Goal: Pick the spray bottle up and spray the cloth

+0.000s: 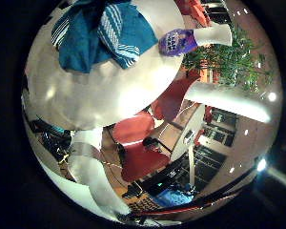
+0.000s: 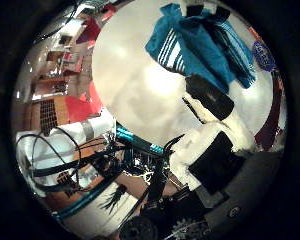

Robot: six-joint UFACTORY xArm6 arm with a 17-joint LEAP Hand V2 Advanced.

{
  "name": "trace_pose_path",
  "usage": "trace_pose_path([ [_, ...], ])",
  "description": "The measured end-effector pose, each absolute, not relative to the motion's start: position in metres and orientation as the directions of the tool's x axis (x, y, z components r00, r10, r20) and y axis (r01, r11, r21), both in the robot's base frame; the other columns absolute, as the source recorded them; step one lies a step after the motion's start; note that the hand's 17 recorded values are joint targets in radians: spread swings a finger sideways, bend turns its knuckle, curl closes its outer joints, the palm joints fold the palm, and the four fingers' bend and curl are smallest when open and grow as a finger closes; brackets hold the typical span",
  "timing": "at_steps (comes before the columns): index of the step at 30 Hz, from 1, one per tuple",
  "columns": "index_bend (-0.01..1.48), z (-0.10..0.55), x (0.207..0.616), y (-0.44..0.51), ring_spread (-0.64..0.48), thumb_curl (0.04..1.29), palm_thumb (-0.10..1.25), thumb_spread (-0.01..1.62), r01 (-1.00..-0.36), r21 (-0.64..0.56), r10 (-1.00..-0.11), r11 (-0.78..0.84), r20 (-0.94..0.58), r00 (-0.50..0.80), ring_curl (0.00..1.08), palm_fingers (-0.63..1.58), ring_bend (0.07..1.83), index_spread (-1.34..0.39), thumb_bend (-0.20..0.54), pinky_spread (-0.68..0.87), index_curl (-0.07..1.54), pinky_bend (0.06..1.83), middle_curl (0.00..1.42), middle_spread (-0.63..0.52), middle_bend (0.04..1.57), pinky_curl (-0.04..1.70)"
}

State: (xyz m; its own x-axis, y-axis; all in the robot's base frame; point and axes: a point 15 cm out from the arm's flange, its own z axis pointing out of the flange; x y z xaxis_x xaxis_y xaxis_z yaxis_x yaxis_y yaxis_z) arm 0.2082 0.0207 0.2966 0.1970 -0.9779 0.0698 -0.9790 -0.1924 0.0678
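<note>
A blue cloth (image 1: 102,33) with white stripes lies crumpled on a round white table (image 1: 95,95). Beside it, near the table's rim, is the spray bottle (image 1: 181,42), white with a purple label; I cannot tell whether it stands or lies. My hand (image 2: 215,145) hovers above the table, apart from both. One finger (image 2: 207,97) with a black tip reaches out straight towards the cloth. A white column stands past the table's rim. Nothing is held in the hand.
Red chairs (image 1: 138,143) stand on the floor beside the table, and a green plant (image 1: 233,62) is beyond the bottle. The white arm (image 2: 75,140) shows at the side. Shelves and furniture fill the room around.
</note>
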Motion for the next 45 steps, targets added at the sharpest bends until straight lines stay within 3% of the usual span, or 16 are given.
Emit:
trace_pose_path([
  [7,0.18,0.316,0.212,-0.037,0.17,0.29,0.82,1.34,-0.997,0.02,-0.996,-0.071,0.06,0.072,0.24,0.47,0.34,-0.33,-0.016,0.41,0.37,0.26,0.4,-0.04,0.25,0.25],
  [12,0.16,0.34,0.213,-0.074,0.18,0.26,0.65,1.29,-0.998,-0.037,-0.998,0.047,0.036,-0.049,0.24,0.44,0.32,-0.33,-0.032,0.41,0.36,0.29,0.4,-0.04,0.26,0.25],
  [18,0.15,0.364,0.222,-0.101,0.19,0.24,0.53,1.23,-0.963,-0.166,-0.974,0.213,-0.112,-0.196,0.25,0.37,0.35,-0.3,-0.022,0.4,0.32,0.33,0.4,-0.01,0.26,0.26],
  [23,0.14,0.371,0.235,-0.133,0.19,0.25,0.49,1.18,-0.882,-0.287,-0.91,0.375,-0.297,-0.29,0.26,0.3,0.4,-0.24,-0.02,0.4,0.29,0.42,0.4,0.04,0.26,0.28],
  [27,0.14,0.373,0.241,-0.176,0.2,0.26,0.49,1.16,-0.765,-0.365,-0.815,0.531,-0.466,-0.343,0.27,0.23,0.43,-0.2,-0.017,0.41,0.27,0.48,0.39,0.08,0.26,0.29],
  [32,0.14,0.361,0.242,-0.234,0.22,0.26,0.51,1.15,-0.612,-0.406,-0.688,0.679,-0.644,-0.336,0.27,0.16,0.45,-0.16,-0.019,0.41,0.26,0.51,0.39,0.14,0.26,0.29],
  [38,0.15,0.348,0.232,-0.284,0.23,0.27,0.52,1.14,-0.468,-0.439,-0.602,0.767,-0.744,-0.291,0.28,0.13,0.47,-0.12,-0.019,0.4,0.26,0.52,0.38,0.18,0.26,0.29],
  [41,0.14,0.333,0.223,-0.302,0.23,0.28,0.53,1.14,-0.416,-0.431,-0.561,0.801,-0.782,-0.27,0.28,0.09,0.47,-0.11,-0.019,0.41,0.26,0.53,0.38,0.2,0.26,0.29],
  [45,0.15,0.311,0.219,-0.313,0.25,0.27,0.51,1.12,-0.395,-0.423,-0.533,0.816,-0.815,-0.228,0.26,-0.03,0.41,-0.12,-0.028,0.4,0.25,0.51,0.36,0.23,0.23,0.29],
])
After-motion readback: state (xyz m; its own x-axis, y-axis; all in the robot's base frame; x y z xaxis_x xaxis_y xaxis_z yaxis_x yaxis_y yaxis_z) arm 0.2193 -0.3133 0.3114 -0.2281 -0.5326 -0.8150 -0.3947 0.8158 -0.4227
